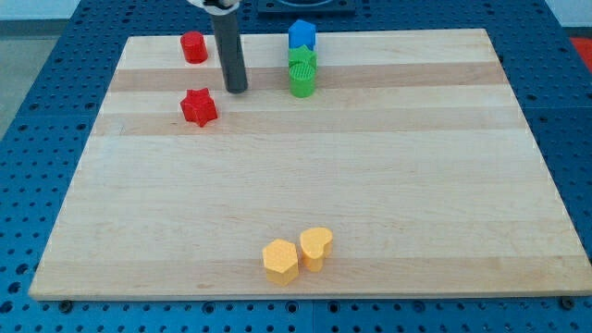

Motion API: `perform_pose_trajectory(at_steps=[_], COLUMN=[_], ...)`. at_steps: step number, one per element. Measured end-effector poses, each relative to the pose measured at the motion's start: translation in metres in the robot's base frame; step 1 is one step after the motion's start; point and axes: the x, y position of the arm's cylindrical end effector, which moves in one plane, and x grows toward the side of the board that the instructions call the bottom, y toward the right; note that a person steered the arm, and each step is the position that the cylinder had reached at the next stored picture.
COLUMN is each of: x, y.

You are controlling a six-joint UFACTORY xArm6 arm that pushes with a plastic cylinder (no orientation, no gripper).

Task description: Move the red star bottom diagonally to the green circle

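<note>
The red star (198, 107) lies on the wooden board (305, 185) at the view's upper left. The green circle (302, 82) stands near the top centre, right of the star and a little higher. A green star (302, 61) sits just above the circle, touching it, with a blue block (302, 36) above that. My tip (237, 90) rests on the board just up and to the right of the red star, a small gap apart, and left of the green circle.
A red cylinder (193, 47) stands near the board's top left edge. A yellow hexagon (280, 261) and a yellow heart (316, 247) sit together near the bottom centre. Blue perforated table surrounds the board.
</note>
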Motion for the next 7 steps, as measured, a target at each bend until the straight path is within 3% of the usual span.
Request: perform_pose_trajectory(at_steps=[2, 3, 7], x=[0.084, 0.071, -0.12], y=[-0.012, -0.014, 0.006])
